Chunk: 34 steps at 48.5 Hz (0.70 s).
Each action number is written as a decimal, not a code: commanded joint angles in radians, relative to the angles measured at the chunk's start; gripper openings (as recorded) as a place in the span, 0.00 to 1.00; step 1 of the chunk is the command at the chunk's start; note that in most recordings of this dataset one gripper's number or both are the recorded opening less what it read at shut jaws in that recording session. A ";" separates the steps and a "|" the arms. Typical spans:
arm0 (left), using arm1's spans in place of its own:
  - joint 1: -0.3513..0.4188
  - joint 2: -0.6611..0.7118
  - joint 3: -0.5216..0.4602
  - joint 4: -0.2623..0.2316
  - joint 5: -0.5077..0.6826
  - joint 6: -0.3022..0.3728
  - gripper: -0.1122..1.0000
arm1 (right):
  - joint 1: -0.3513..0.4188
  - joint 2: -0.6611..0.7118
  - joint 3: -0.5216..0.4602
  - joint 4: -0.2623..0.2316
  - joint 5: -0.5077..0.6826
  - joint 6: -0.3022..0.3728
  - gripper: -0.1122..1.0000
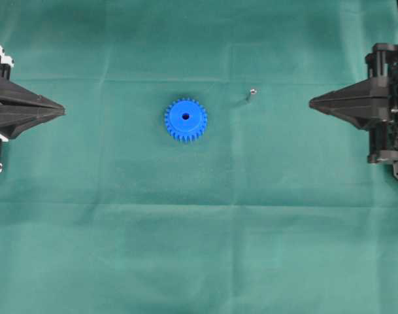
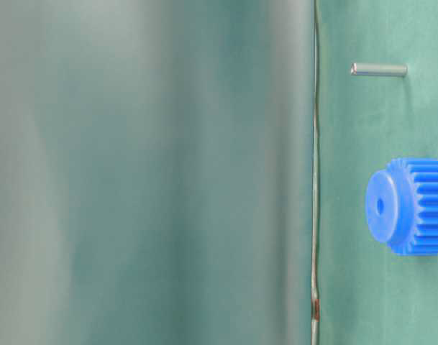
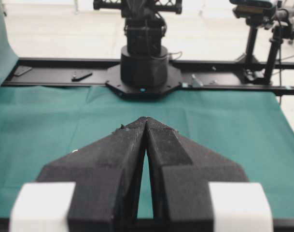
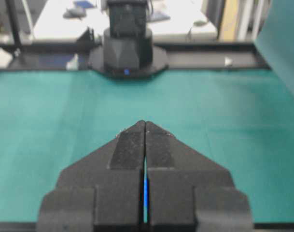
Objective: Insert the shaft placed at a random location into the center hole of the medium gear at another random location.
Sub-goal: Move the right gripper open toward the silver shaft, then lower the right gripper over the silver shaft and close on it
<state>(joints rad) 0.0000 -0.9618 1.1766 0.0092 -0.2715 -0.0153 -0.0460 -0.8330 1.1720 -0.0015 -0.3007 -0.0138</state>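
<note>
Both wrist cameras are missing the medium gear (image 1: 185,120) lying mid-cloth and the shaft (image 1: 249,95) standing at its two o'clock, while the left gripper (image 1: 63,111) and right gripper (image 1: 311,103) are sitting closed, empty.

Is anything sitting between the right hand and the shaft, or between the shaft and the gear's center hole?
Nothing visible. In the overhead view only bare green cloth lies between the shut right hand and the shaft, and between the shaft and the medium gear. The center hole faces up, uncovered.
</note>
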 commanded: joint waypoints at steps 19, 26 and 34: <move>-0.002 0.009 -0.020 0.003 0.008 -0.003 0.11 | -0.118 0.308 -0.051 0.023 -0.109 0.002 0.94; -0.002 0.009 -0.020 0.003 0.014 -0.003 0.11 | -0.138 0.411 -0.071 0.028 -0.140 0.002 0.92; -0.002 0.011 -0.020 0.002 0.014 -0.003 0.11 | -0.152 0.511 -0.089 0.038 -0.161 0.002 0.92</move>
<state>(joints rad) 0.0000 -0.9603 1.1766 0.0092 -0.2531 -0.0169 -0.1887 -0.3528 1.1121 0.0276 -0.4418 -0.0138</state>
